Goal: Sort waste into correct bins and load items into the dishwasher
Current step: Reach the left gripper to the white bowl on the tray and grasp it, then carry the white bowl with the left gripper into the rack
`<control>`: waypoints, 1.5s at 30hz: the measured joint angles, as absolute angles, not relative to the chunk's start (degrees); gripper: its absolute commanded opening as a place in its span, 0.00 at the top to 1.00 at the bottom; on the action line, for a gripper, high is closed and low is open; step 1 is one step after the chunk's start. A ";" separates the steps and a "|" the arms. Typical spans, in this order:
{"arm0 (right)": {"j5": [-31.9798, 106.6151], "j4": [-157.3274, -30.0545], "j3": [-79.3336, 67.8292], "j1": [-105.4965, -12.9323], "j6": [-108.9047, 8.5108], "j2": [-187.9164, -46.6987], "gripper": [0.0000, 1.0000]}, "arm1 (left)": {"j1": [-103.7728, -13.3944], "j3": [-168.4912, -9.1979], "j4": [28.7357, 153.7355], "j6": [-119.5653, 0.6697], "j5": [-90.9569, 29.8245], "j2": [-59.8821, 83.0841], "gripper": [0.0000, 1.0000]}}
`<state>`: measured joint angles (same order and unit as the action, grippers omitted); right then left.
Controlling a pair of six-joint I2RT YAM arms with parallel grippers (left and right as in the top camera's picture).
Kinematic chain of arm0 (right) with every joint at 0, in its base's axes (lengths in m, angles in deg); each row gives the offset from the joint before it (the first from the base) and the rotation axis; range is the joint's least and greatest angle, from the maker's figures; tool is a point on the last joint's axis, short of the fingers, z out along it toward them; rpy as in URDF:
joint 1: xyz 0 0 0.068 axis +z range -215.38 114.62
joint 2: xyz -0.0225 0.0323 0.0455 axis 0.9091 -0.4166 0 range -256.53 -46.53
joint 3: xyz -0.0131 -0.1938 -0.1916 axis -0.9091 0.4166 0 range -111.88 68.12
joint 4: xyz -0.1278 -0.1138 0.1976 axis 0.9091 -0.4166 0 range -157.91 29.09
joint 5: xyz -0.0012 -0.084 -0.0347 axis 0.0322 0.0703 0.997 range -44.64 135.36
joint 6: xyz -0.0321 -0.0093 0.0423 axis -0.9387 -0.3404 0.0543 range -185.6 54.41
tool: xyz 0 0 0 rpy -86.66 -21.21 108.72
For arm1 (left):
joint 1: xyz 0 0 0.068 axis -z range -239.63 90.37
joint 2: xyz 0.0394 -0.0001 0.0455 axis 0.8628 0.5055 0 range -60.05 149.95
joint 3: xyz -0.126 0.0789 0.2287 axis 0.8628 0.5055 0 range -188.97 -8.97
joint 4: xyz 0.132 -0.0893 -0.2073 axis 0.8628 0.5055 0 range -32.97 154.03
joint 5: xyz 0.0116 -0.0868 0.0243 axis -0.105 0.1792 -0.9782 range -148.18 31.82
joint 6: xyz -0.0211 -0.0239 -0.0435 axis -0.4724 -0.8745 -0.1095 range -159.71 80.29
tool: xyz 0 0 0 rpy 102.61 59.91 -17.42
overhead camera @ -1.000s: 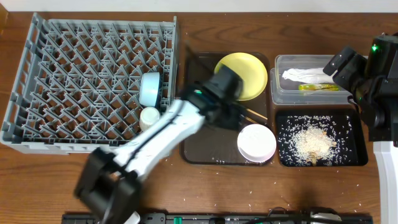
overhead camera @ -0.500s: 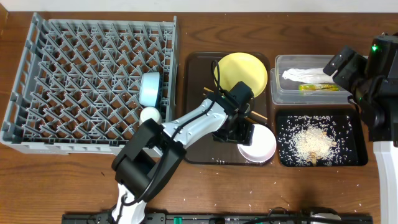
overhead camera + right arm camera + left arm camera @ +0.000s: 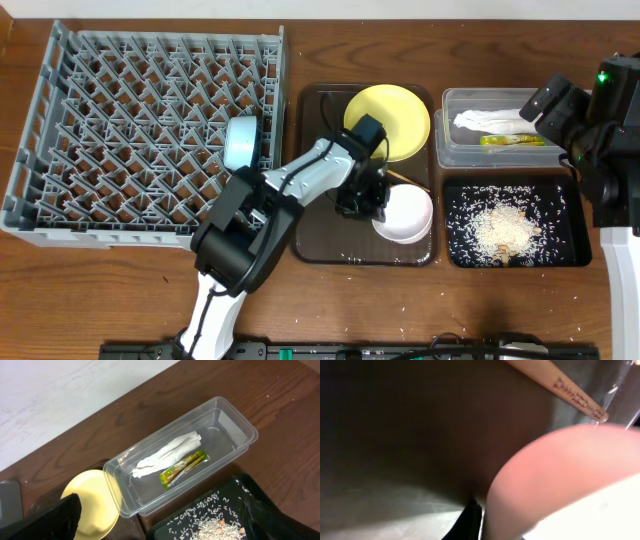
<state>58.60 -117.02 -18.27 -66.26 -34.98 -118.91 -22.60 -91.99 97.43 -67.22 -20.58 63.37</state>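
The left pincer (image 3: 367, 198) is pinched narrow on the nine o'clock rim of the white bowl (image 3: 405, 214), which sits tilted at the brown tray's (image 3: 320, 240) four o'clock. The right pincer (image 3: 553, 106) gapes wide, holding nothing, over the clear tub's (image 3: 447, 128) three o'clock end.

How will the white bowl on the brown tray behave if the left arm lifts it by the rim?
The white bowl looks rigid and glossy, so probably slippery and breakable. The left gripper pinches only its left rim, so it may swing or tilt.
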 measured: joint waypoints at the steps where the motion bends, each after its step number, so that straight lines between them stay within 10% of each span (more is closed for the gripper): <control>1: 58.60 -117.02 -18.27 -66.26 -34.98 -118.91 0.01 | -22.75 -91.99 97.63 -67.31 -20.56 63.35 0.93; 17: 58.60 -117.00 -18.27 -66.26 -34.98 -118.91 0.01 | -28.41 -91.84 99.42 -66.47 -32.42 45.69 0.93; 45: 58.60 -117.02 -18.05 -66.26 -34.98 -118.91 0.01 | -37.68 -91.27 61.41 -50.43 -124.31 48.59 0.93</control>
<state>58.60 -117.02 -18.05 -66.26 -34.98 -118.91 -37.68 -91.27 61.41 -50.43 -124.31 48.59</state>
